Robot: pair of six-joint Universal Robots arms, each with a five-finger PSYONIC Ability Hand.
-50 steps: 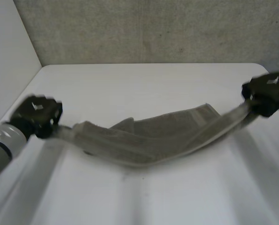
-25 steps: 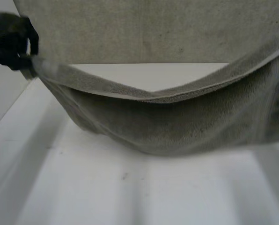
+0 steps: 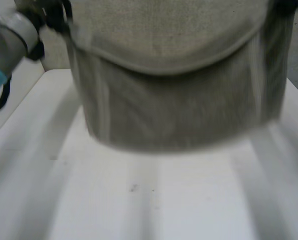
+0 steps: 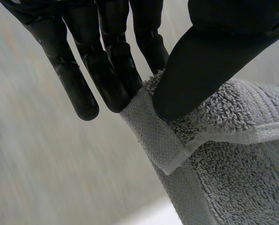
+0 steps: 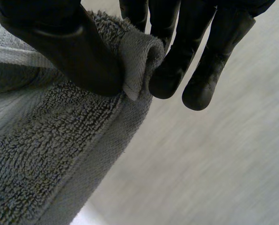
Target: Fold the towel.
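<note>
Above the white surface (image 3: 154, 200) the grey towel (image 3: 179, 110) hangs spread in the air, no fold laid down yet by my reading, with the left hand (image 4: 209, 61) and right hand (image 5: 60, 42) each pinching a top corner between thumb and fingers (image 4: 106, 70).

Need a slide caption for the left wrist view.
Left robot hand pinches the hemmed corner of a grey terry-cloth towel between thumb and fingers.

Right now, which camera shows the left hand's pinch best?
The left wrist view: the left hand pinches the towel corner between thumb and fingers, up close. The head view has that hand far off, at the hanging towel's corner.
</note>
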